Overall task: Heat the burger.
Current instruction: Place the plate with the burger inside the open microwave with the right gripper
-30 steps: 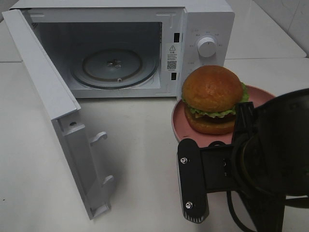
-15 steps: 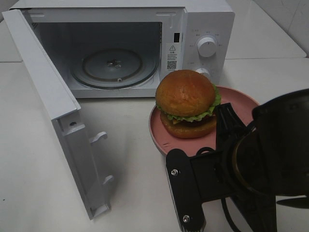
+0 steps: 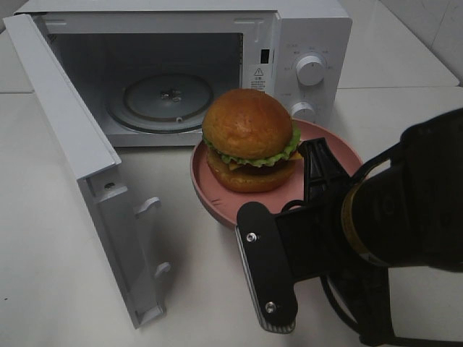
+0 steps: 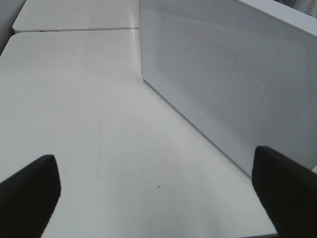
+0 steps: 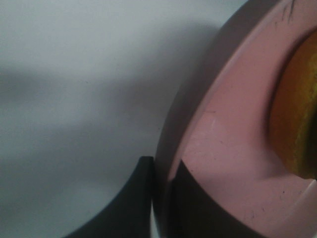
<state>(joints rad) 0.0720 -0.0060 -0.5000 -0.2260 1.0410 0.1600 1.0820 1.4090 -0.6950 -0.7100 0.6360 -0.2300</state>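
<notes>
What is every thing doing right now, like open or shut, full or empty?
Microwave door: wide open.
Turntable: bare.
Burger: whole, on the pink plate, outside the microwave.
Pink plate: gripped at its rim.
Right end effector: shut on the plate's rim.
Left end effector: open, empty.

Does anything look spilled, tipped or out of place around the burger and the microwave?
Nothing stands out. The golden-bunned burger sits upright on the round pink plate, whose rim the right gripper pinches. The white microwave stands open, with its glass turntable flat inside.
</notes>
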